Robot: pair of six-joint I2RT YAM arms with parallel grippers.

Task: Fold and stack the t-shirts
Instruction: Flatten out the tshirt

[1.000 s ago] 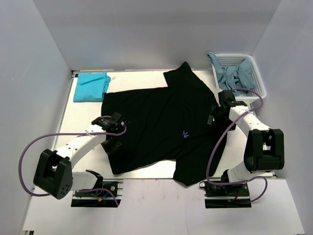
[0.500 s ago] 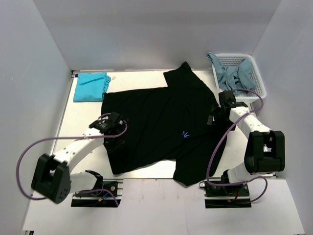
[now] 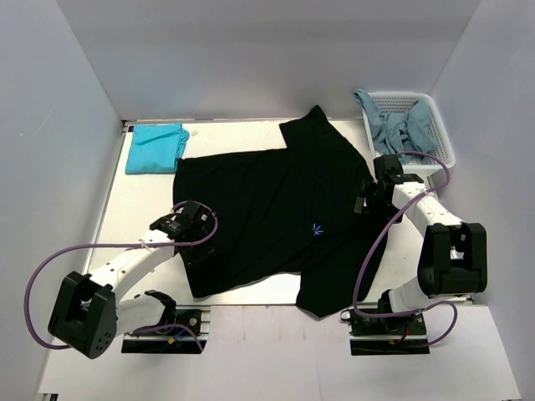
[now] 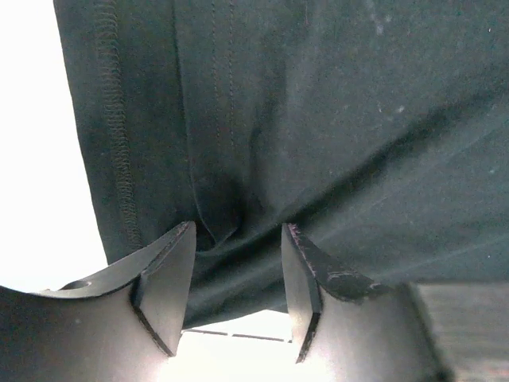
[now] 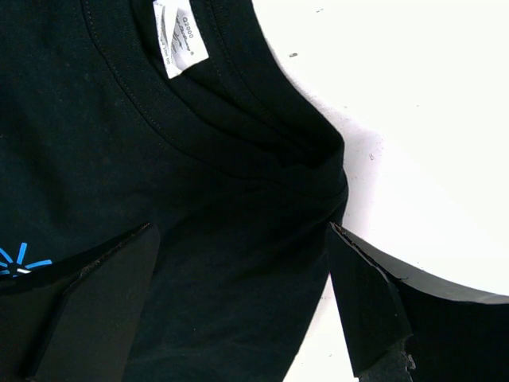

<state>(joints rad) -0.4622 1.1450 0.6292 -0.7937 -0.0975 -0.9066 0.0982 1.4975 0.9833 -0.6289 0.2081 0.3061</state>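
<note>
Black t-shirt [image 3: 284, 209]: matt, soft cloth with stitched hems and a white label [image 5: 180, 38]. Teal t-shirt [image 3: 155, 147]: matt cloth. Basket [image 3: 418, 102]: white plastic mesh. Table [image 3: 138, 209]: smooth, white.

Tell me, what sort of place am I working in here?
Probably a lab test booth: plain grey walls enclose the white table, two robot arms are bolted at its near edge.

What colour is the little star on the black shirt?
The star is blue and white; top view shows it best.
</note>
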